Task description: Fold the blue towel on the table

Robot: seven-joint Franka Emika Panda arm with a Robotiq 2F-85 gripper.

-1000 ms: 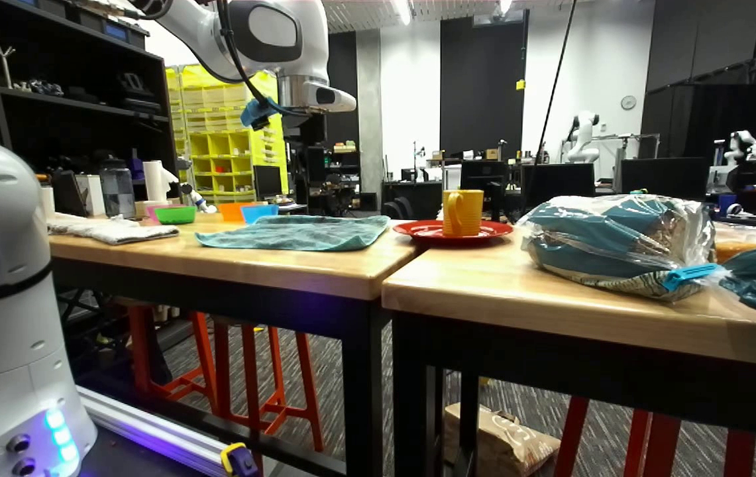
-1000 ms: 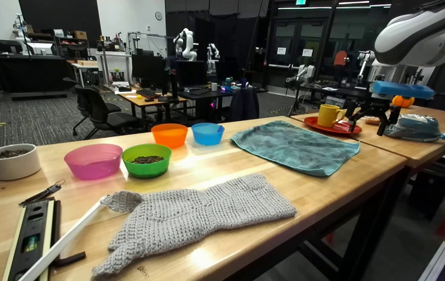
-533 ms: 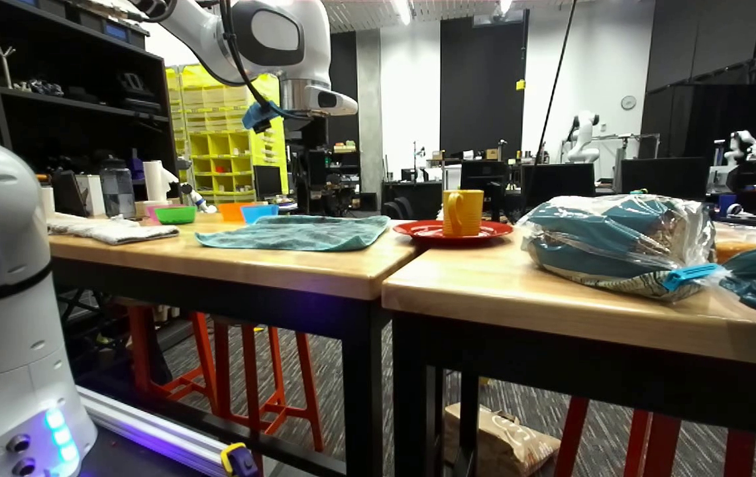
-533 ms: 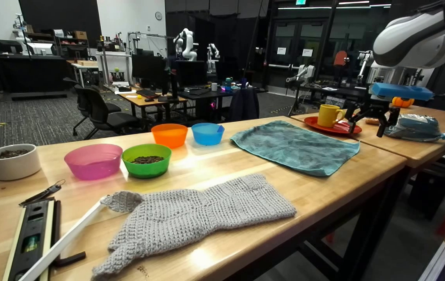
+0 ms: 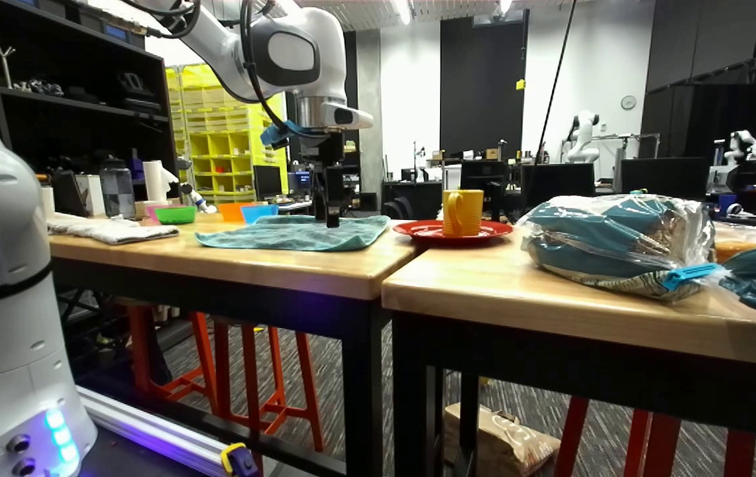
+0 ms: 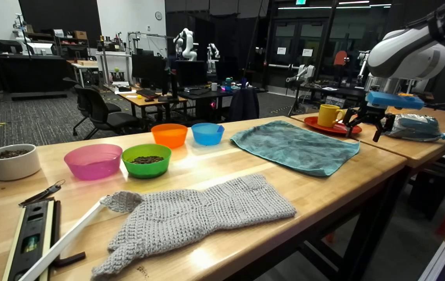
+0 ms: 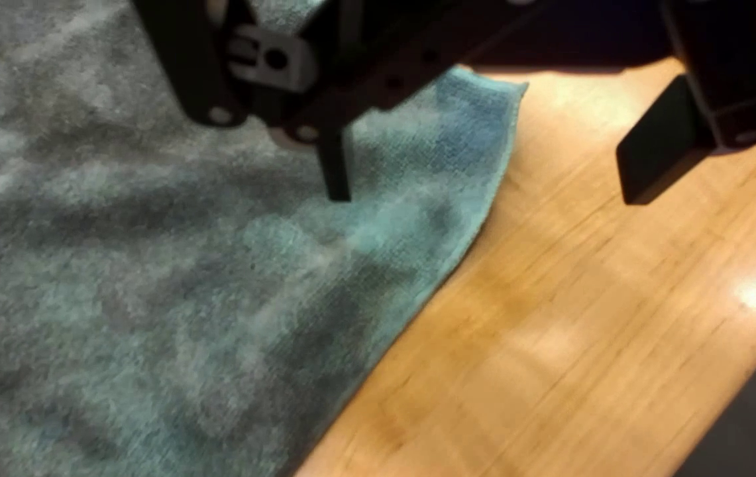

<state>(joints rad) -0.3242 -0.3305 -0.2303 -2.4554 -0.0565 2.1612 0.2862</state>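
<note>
The blue towel (image 6: 294, 147) lies unfolded on the desk (image 6: 214, 168), so all folding seems left, the jaws parted and empty above its right side.

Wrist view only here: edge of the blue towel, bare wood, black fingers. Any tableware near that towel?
Observer: Yes, a red plate lies close by the blue towel, in both exterior views.
Operator: Anything on it?
Observer: A yellow mug stands upright on the plate.
Operator: Other fabric on this table?
Observer: One gray knitted piece, spread on the same wooden table, seen in an exterior view.
</note>
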